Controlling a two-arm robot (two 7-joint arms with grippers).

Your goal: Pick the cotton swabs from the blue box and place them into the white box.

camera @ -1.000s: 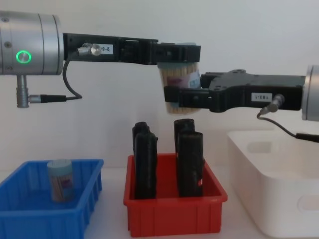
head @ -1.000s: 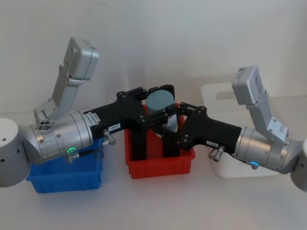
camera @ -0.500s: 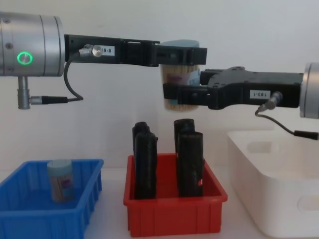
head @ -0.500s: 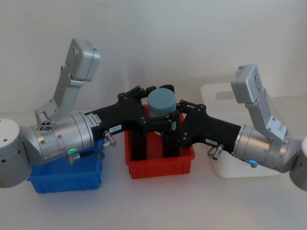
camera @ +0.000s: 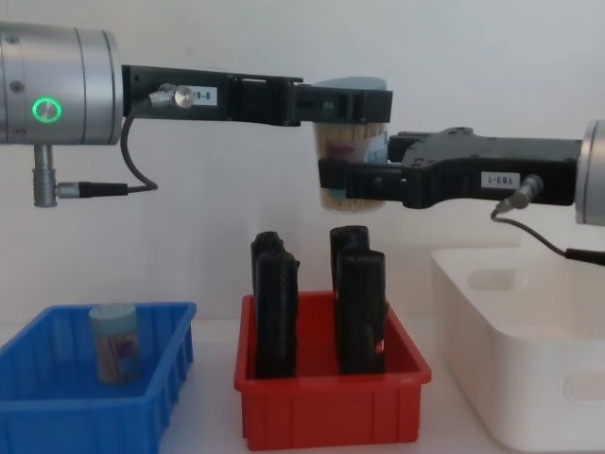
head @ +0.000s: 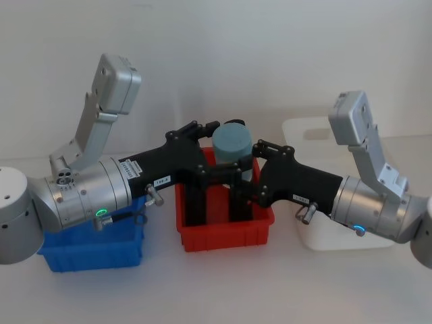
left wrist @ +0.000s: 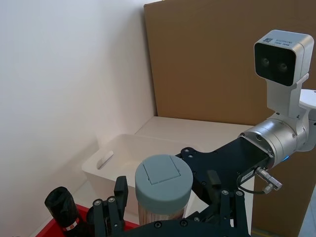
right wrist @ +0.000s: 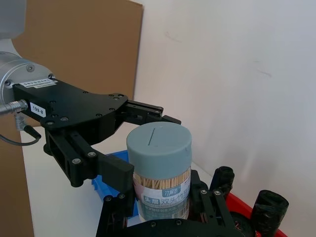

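Cotton swabs tub (camera: 348, 142) held aloft above red bin (camera: 331, 416), clamped low around its body by right gripper (camera: 352, 182), left gripper (camera: 354, 102) spread open beside its lid, second tub (camera: 115, 342) upright in blue box (camera: 57, 421) at left, white box (camera: 529, 378) at right

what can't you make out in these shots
Head view: the blue box interior, hidden under the left arm.
Head view: most of the white box, covered by the right arm.
Chest view: the white box's floor, behind its own wall.
Chest view: the raised cotton swabs tub's label, partly behind the right gripper.
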